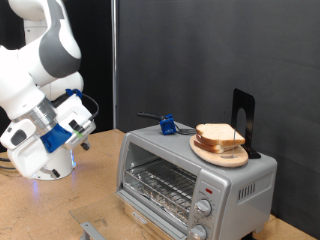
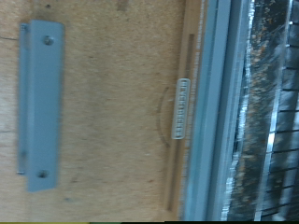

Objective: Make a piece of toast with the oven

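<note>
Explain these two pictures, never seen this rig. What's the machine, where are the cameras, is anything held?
The white machine is a Franka Panda robot arm; its tool hangs low at the exterior view's left, pointing down at the wooden table. That view comes from a camera off the arm. The other camera sits on the hand: it shows the blue-grey handle of the oven's open glass door and the oven's edge. Bread slices sit on a round wooden plate atop the oven. Nothing shows between the fingers.

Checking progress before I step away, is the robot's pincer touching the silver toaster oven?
Apart. In the exterior view the pincer hangs over the wooden table, with bare tabletop between it and the silver toaster oven.
</note>
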